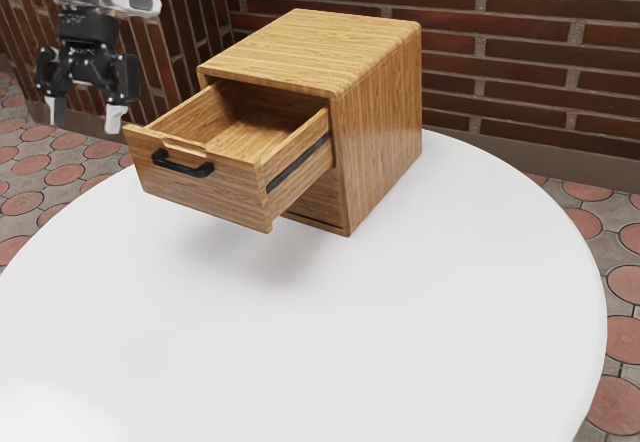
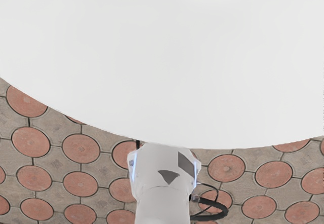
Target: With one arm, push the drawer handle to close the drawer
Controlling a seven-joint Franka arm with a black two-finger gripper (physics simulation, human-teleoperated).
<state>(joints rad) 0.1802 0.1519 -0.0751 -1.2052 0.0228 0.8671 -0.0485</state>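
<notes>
My gripper [image 1: 87, 122] hangs at the exterior view's upper left, fingers pointing down and spread apart with nothing between them. It is clear of the drawer, off the exterior view's left side of the drawer front. The wooden drawer [image 1: 205, 184] is pulled well out of the upper part of the wooden cabinet [image 1: 380, 127], and its inside looks bare. A black bar handle [image 1: 183, 165] is fixed on the drawer's front face.
The cabinet stands near the far edge of a round white table [image 1: 300, 342]. Behind it rises a brick wall [image 1: 520, 52]. In the wrist view the white tabletop [image 2: 162, 57] borders the tiled floor [image 2: 81, 148], with the robot's pale base [image 2: 162, 178] beside it.
</notes>
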